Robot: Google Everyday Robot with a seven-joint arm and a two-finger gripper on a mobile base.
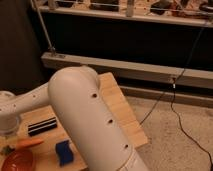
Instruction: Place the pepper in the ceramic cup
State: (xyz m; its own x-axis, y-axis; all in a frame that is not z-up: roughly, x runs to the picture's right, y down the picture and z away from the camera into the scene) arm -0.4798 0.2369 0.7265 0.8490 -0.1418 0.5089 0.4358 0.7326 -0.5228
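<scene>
gripper (7, 125) seen just behind pepper (27, 144), jaws spread, nothing held. pepper best pinched mid-body, across its width; reddish-brown bowl (15, 162) just in front to be avoided.

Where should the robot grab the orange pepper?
Probably around its middle, coming straight down from above: the pepper lies flat on the table and is slim and tapered. The end effector is at the arm's tip, far left.
</scene>
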